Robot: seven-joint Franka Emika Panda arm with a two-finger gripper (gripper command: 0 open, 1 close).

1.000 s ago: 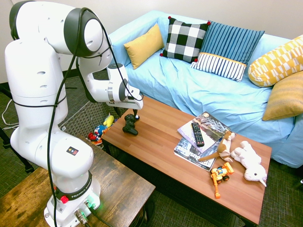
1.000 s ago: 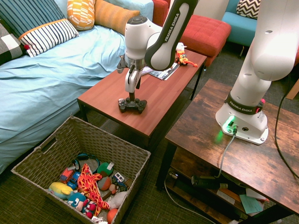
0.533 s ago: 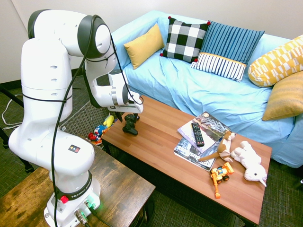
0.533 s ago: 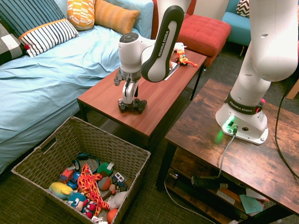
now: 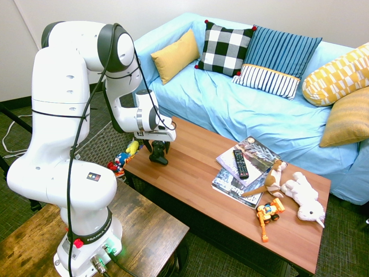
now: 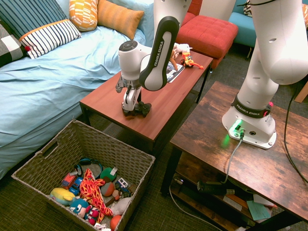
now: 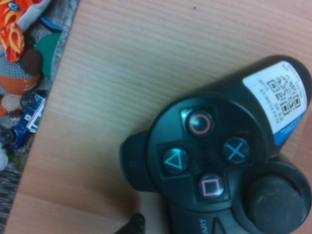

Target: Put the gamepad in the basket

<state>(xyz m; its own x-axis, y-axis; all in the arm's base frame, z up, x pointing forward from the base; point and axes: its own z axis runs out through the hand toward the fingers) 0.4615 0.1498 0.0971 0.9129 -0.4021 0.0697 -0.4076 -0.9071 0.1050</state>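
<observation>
Gamepad (image 5: pixel 158 152) lies on the worktop (image 5: pixel 233 203), the pincer (image 5: pixel 158 149) wide open about it; only the reach looks done. Grasp, carry and drop into the basket (image 6: pixel 107 148) (roomy, already toy-strewn) remain.

The basket's open top (image 6: pixel 53 149) stands beside the table (image 6: pixel 166 103).

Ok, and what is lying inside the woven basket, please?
In the basket: a yellow toy, an orange-red plush toy, a green toy, small cars, other toys. Whatever lies beneath them is covered, so I cannot tell.
</observation>
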